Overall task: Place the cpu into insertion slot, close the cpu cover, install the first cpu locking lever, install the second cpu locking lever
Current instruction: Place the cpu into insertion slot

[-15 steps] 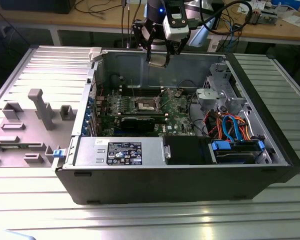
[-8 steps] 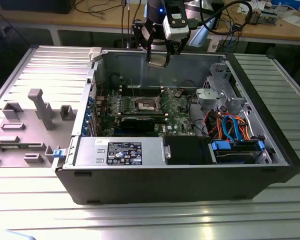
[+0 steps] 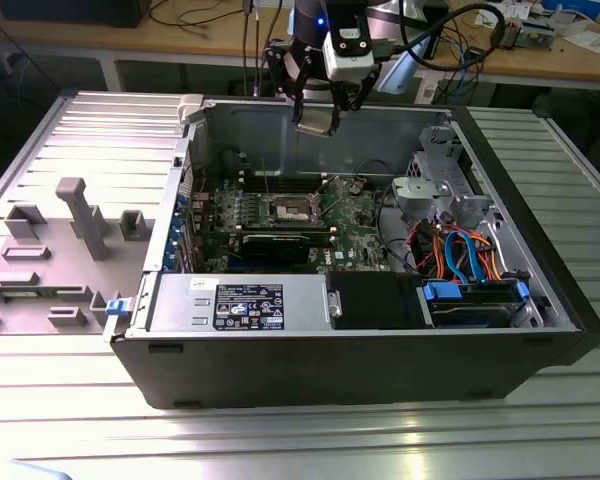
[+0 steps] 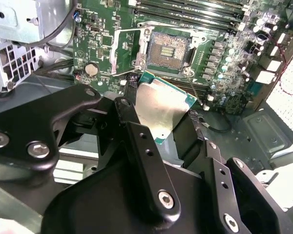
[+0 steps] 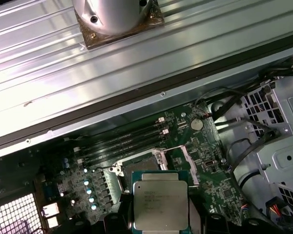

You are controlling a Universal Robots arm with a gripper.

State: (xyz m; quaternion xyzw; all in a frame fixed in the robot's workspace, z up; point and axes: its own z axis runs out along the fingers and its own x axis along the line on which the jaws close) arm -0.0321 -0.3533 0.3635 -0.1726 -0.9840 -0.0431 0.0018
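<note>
Claw clamped on one cpu, held above the open computer case.
At the exterior view's left, well apart from the claw, lies one grey fixture tray. Below the claw, one insertion slot sits uncovered on the motherboard, with its one cpu cover swung open just beside it. Rightward, one metal drive cage and coloured cables stand clear of the claw.

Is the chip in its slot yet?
Out. The gripper holds the cpu up in the air; the slot lies bare, dark centre showing.
</note>
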